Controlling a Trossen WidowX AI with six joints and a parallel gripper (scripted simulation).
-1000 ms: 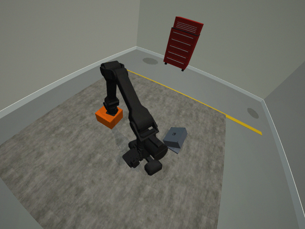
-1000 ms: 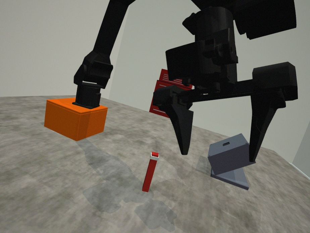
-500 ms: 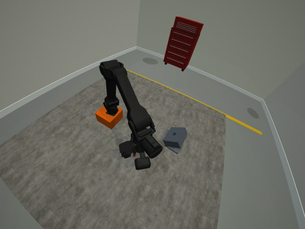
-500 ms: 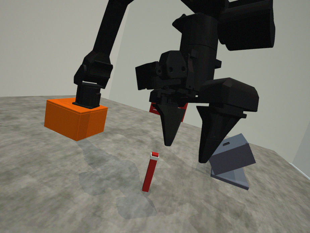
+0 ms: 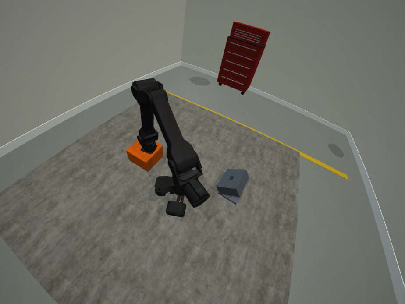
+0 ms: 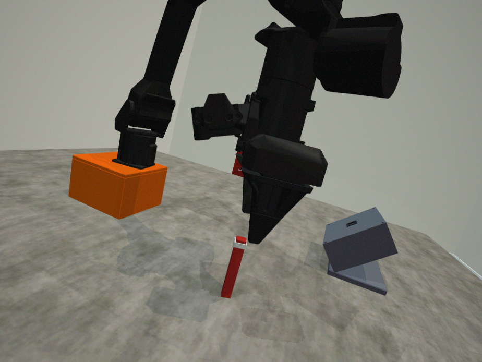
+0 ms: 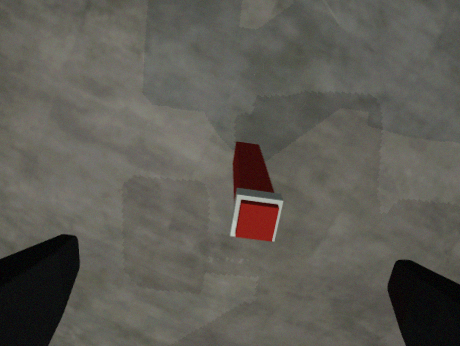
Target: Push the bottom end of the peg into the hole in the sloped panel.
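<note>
Clearly, the square-section red peg [image 5: 180,198] [image 6: 233,270] [image 7: 257,220] is the landmark to steer by: it stands on end on the floor [image 5: 114,242] [image 6: 97,335] [image 7: 65,165], its long axis vertical as far as can be judged, with a pale collar [image 6: 240,244] [image 7: 256,194] just under its top. The tool [image 5: 178,200] [image 6: 252,227] [image 7: 239,266] is released and spread wide, above the peg with nothing between its fingers. In the wrist view the peg's top sits laterally between the two fingertips, yet farther up the picture than the line joining them; in the exterior view the nearer fingertip is just to the right of the peg's top. So the approach likely calls for a small shift toward the peg's camera-mount side along with the descent, then a close on its flat sides, which look nearly squared to the fingers. A descent without that shift might clip the collar or topple the peg. The sloped gray-blue panel [image 5: 238,182] [image 6: 335,233], with its small rectangular hole [image 5: 231,177] [image 6: 351,223], is well apart from the peg, to its right in the exterior view.
</note>
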